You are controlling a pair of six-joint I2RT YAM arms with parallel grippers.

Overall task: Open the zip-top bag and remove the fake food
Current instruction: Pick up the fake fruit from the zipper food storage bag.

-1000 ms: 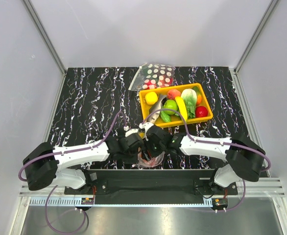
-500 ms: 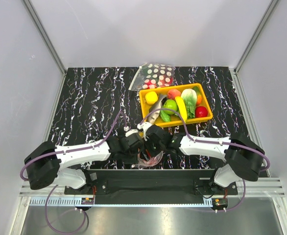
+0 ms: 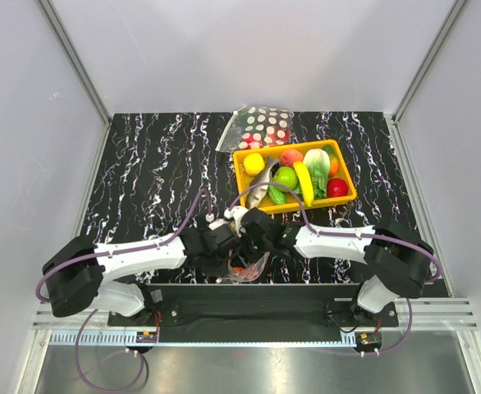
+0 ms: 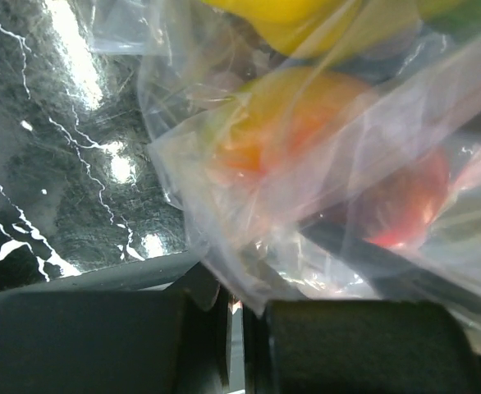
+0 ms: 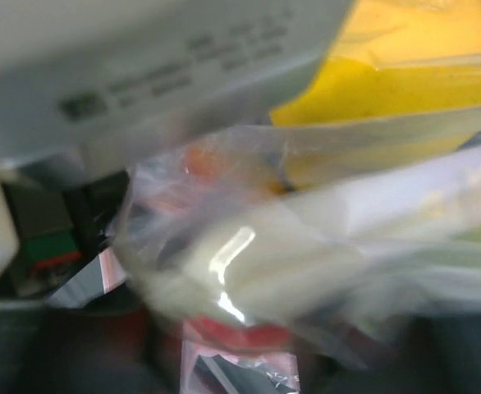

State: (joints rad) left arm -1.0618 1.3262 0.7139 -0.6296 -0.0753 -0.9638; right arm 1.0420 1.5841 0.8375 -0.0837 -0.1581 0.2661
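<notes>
The zip-top bag sits at the near edge of the table, in the middle, right between the two grippers. It is thin, see-through and crinkly. It is soft and floppy, so I think it will bend and slide when it is pulled. It could slip out of a weak pinch.

The fake food inside the bag is round, shiny and hard. An orange-yellow piece and a red piece show through the plastic. They look light, but they will likely roll around and make the bag sag. The best place to hold is the top edge by the zip, one side in each gripper, so the mouth can be pulled apart. I cannot see the zip strip clearly in these views.

The left gripper has its jaws almost together, with a fold of bag plastic pinched between them. The right gripper is close against the bag too. Its own view is blurry, but its jaws are partly open. I cannot tell if they are moving.

The table is black with white streaks, flat and a bit shiny. Farther back sits a yellow tray full of toy fruits and vegetables. Just behind the tray lies a bag with big dots. Plain pale walls stand on three sides.
</notes>
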